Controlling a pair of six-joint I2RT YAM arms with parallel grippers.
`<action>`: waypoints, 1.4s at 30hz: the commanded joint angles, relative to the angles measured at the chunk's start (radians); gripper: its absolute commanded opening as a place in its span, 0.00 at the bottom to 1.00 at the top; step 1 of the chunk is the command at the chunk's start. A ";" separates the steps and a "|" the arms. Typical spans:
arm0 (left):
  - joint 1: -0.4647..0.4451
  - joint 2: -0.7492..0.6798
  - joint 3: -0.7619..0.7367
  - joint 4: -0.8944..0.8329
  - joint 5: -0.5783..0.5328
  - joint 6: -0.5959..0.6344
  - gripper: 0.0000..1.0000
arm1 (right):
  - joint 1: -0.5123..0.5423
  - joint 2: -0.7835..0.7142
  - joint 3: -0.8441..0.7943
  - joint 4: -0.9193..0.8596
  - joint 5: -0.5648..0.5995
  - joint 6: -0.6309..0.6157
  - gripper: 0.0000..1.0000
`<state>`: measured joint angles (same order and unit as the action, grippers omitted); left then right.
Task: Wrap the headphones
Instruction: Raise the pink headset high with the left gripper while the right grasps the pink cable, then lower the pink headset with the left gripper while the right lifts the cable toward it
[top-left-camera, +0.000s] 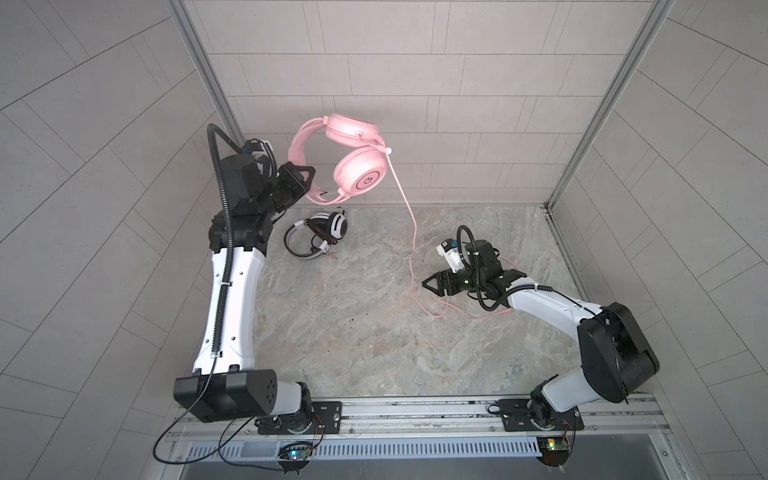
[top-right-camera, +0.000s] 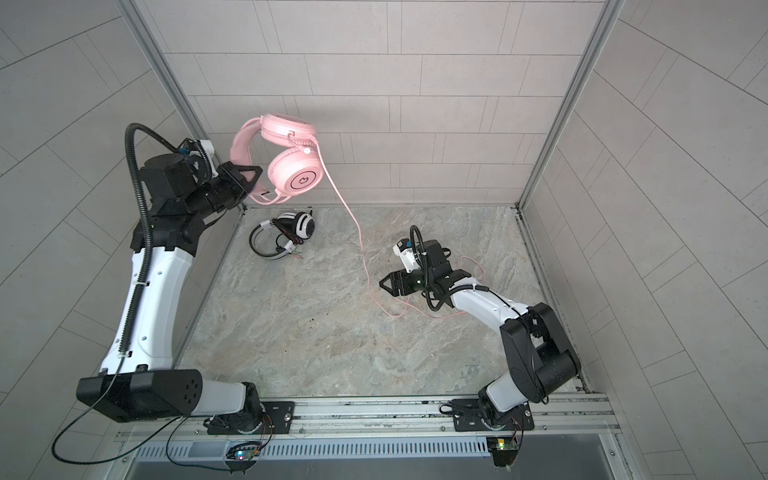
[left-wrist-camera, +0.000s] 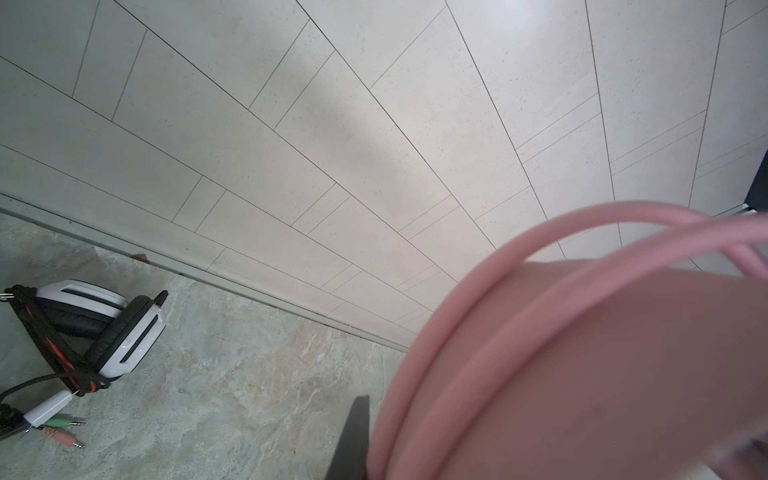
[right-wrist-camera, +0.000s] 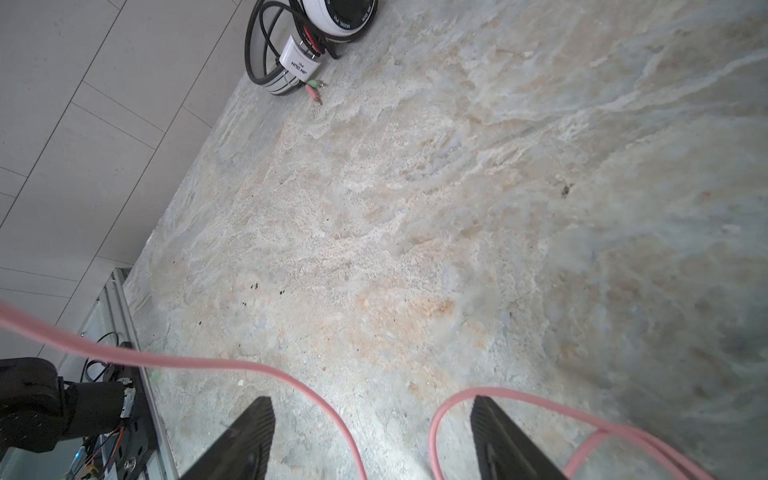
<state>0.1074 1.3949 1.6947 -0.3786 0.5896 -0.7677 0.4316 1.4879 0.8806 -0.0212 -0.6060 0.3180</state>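
Two headsets over one stone-look table (top-left-camera: 374, 340) here. The pink headset (top-left-camera: 361, 176) is the big item. It hangs in the air near the back-left corner, with the left gripper (top-left-camera: 308, 188) pinched tight on its headband and the cups dangling. The white-and-black headset (top-left-camera: 328, 227) sits on the table just below it, cord apparently bundled already, so probably done. The right gripper (top-left-camera: 428, 285) is low over the right side of the table, fingers spread, holding nothing. The pink cable (top-left-camera: 412, 232) is what matters: it drops from the cups, slants down and forward to the table, then loops off under the right arm. In the right wrist view two strands cross the gap between the spread fingers. So the slack lies right at the right gripper, well apart from the left one. The right one looks best placed to pinch it and carry it back toward the cups.
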 joint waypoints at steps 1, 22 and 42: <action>0.009 -0.023 0.022 0.067 0.006 -0.040 0.00 | 0.030 -0.036 -0.036 0.055 -0.010 -0.031 0.76; 0.022 -0.045 -0.058 0.100 -0.059 -0.065 0.00 | 0.179 0.227 -0.047 0.358 -0.004 0.138 0.27; -0.121 -0.057 -0.190 -0.087 -0.594 0.247 0.00 | 0.369 -0.136 0.398 -0.735 0.594 -0.230 0.00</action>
<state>0.0319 1.3891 1.5040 -0.4965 0.1013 -0.6159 0.7864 1.3659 1.2137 -0.5491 -0.1139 0.1577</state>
